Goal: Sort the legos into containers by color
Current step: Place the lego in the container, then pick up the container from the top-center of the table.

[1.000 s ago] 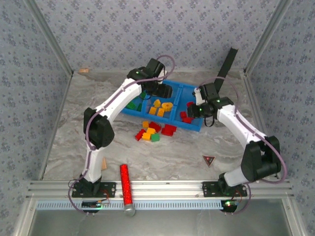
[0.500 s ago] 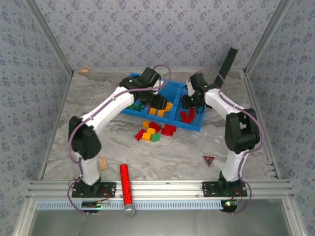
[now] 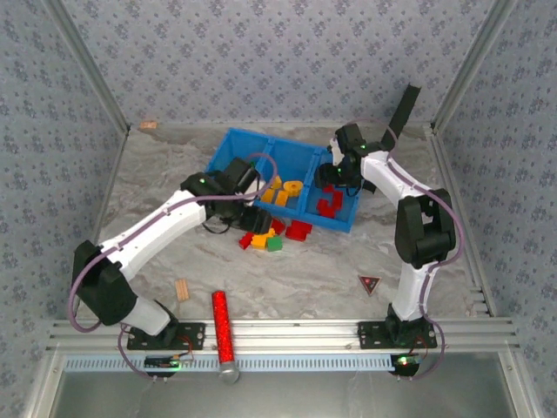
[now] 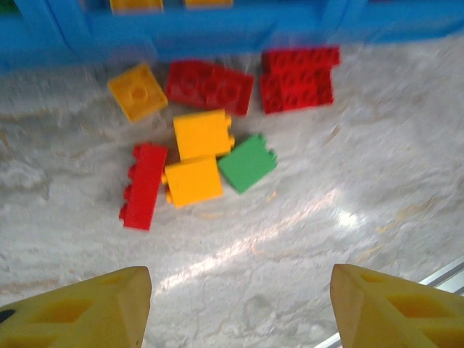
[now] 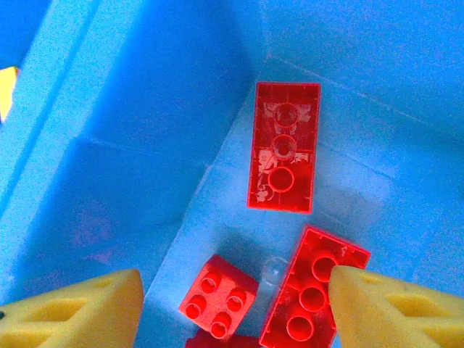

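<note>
left hand (image 4: pixel 239 293) released, empty, above mixed red, yellow, green legos (image 4: pixel 197 134) on bench (image 4: pixel 326 217) | right hand (image 5: pixel 235 297) released, empty, over right compartment of bin (image 5: pixel 109 145) | red bricks (image 5: pixel 283 156) inside

Red, yellow, green legos (image 4: pixel 203 134) loose on marble table (image 4: pixel 304 239) beside blue bin (image 4: pixel 217 32); jaws spread, empty.

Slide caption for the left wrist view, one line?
Open left pincer facing loose red, orange and green bricks on the table, beside the blue bin.
</note>
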Robot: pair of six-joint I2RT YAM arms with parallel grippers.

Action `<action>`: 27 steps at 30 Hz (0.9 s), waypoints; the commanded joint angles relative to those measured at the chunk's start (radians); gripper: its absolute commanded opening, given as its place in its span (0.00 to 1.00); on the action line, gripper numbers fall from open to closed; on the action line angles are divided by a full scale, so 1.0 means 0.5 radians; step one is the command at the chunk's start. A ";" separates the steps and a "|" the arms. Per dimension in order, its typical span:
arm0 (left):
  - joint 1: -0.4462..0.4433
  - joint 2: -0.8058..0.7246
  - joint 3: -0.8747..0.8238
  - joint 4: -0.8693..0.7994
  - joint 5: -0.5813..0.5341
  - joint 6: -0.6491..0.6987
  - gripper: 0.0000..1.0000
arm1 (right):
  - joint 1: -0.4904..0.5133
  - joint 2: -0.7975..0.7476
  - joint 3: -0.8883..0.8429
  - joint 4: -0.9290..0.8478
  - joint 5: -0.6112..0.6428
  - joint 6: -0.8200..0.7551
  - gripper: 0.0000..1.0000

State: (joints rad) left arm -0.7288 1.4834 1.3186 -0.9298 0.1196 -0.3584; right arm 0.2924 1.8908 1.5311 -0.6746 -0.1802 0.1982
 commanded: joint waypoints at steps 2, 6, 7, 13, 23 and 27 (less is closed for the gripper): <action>-0.036 -0.011 -0.130 0.040 0.022 -0.029 0.66 | 0.026 -0.086 0.150 -0.006 -0.158 0.174 0.76; -0.044 0.009 -0.195 0.096 0.040 -0.039 0.66 | 0.038 -0.102 0.129 0.041 -0.166 0.285 0.78; -0.046 0.012 -0.201 0.106 0.044 -0.038 0.66 | 0.031 -0.106 0.117 0.067 -0.184 0.316 0.78; -0.046 0.006 -0.180 0.120 0.070 -0.029 0.67 | 0.058 -0.011 0.227 0.066 -0.257 0.427 0.79; -0.072 -0.089 -0.186 0.058 0.031 -0.048 0.66 | 0.161 0.379 0.621 -0.313 0.095 0.442 0.81; -0.089 -0.138 -0.201 0.020 -0.005 -0.050 0.66 | 0.208 0.550 0.757 -0.432 0.210 0.446 0.75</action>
State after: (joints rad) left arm -0.7666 1.4574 1.2201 -0.8890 0.1349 -0.3752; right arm 0.3840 2.1181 1.8523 -0.7940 -0.1444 0.4114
